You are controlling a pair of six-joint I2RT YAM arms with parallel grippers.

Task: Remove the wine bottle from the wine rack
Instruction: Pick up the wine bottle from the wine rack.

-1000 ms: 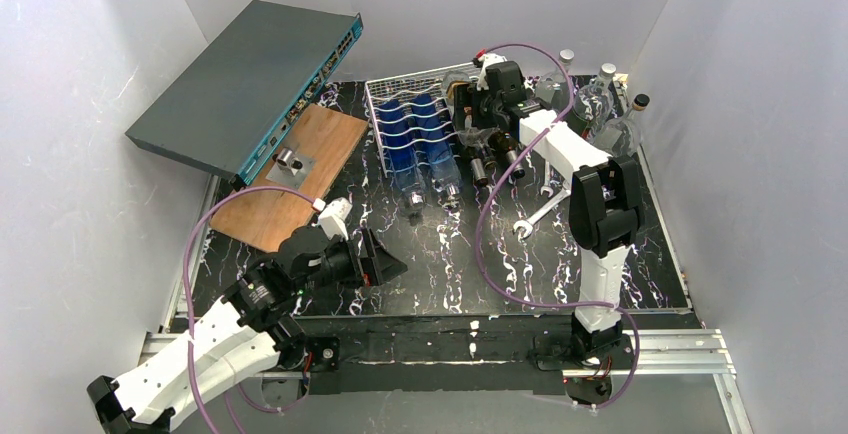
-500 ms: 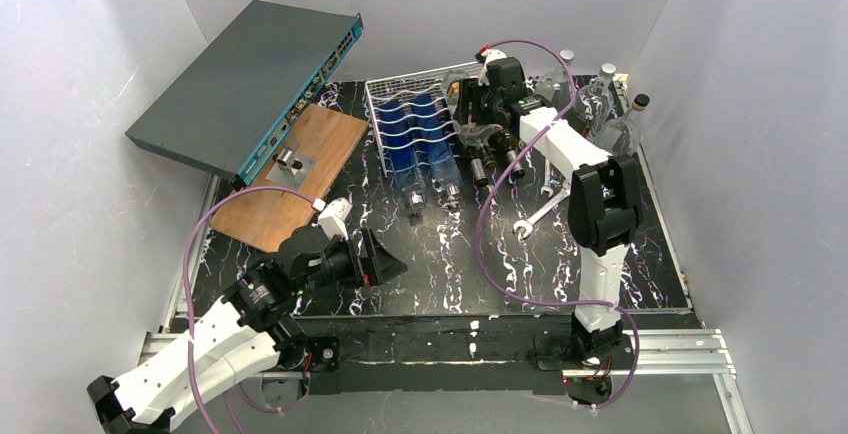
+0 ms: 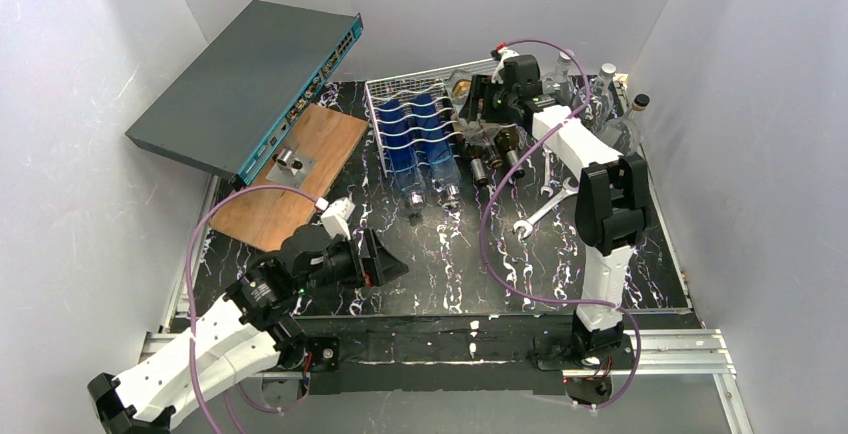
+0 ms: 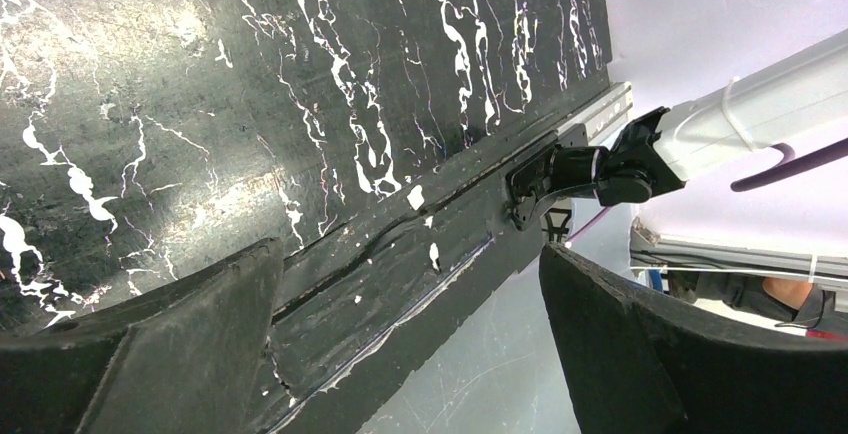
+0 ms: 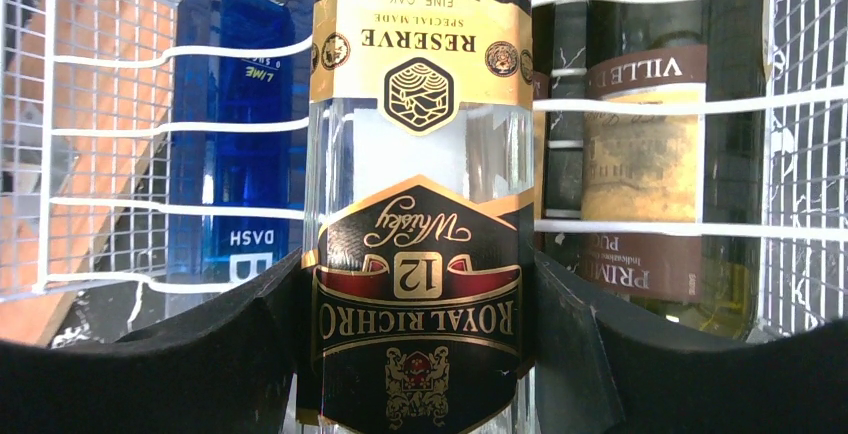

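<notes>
- Glass, clear and gold-labelled: the whisky bottle (image 5: 418, 204) lies in the wine rack (image 3: 405, 80), between a blue bottle (image 5: 240, 154) and a dark wine bottle (image 5: 650, 154).
- The right fingers (image 5: 240, 344) clamp its body from both sides. The left fingers (image 4: 180, 354) gape wide and empty above the counter (image 4: 200, 104).
- The grasp looks made; next, probably a lift clear of the wires and neighbours.
- Its long axis runs back-to-front, with the neck towards the arms.

Read upside down on the clear bottle (image 5: 420, 204): "RESERVE", "SPECIAL MADE" and "FINE OAK" printed on gold; "Whisky", "12" and "ROYAL RICHRO" printed on black. On the blue bottle (image 5: 235, 144) to its left: "LIME", "DASH". On the dark bottle (image 5: 650, 154) to its right: "VILLE" and "PRIM", both cut off.
</notes>
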